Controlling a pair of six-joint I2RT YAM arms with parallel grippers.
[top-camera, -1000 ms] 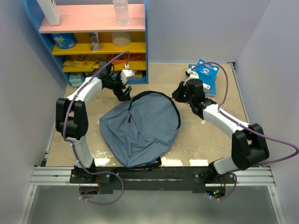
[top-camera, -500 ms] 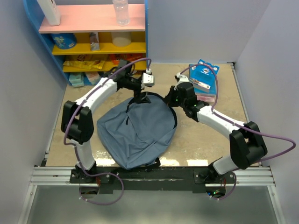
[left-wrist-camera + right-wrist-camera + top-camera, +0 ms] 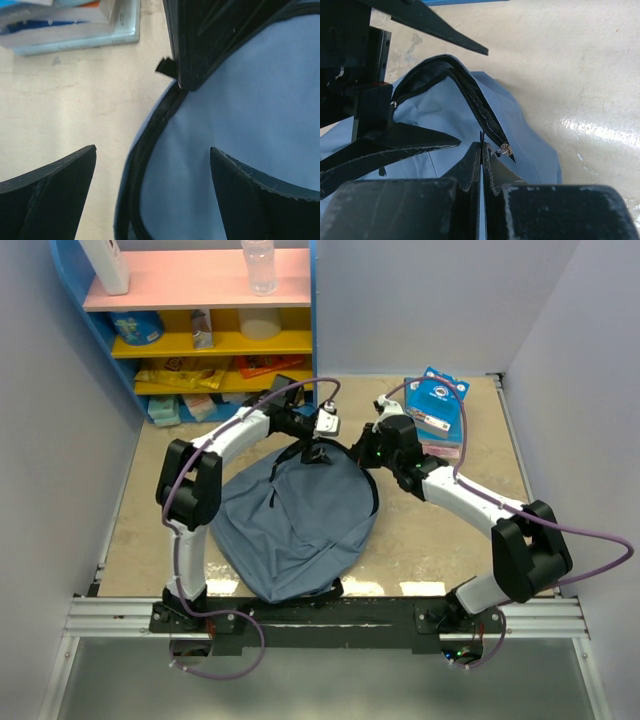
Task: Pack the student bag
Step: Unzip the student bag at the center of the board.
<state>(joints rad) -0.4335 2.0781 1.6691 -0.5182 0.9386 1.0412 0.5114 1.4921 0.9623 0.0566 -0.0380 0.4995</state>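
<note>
Left gripper (image 3: 152, 162) spread wide astride the zipper (image 3: 150, 132) at the far rim of the student bag (image 3: 295, 525), flat on the table (image 3: 440, 535), right gripper (image 3: 482, 150) pressed shut beside it (gripping cloth? can't tell), so best bite deep, then part gently.

Two slender arms are bolted on black base blocks to a silver aluminium rail (image 3: 330, 615). The left arm (image 3: 215, 445), mounted left of the rail's middle, and the right arm (image 3: 470, 495), mounted right of it, are built from rounded white shells joined by bulky black joint housings. A thin purple cable (image 3: 225, 676) is run along each arm and looped below the rail. A small white camera block (image 3: 325, 423) is fitted at the left wrist. The left pincer (image 3: 152, 149) is formed of two matte black, wedge-shaped fingers with scuffed edges. The right pincer (image 3: 481, 150) is made of similar black fingers, thin and tapered, on a grainy black body.
</note>
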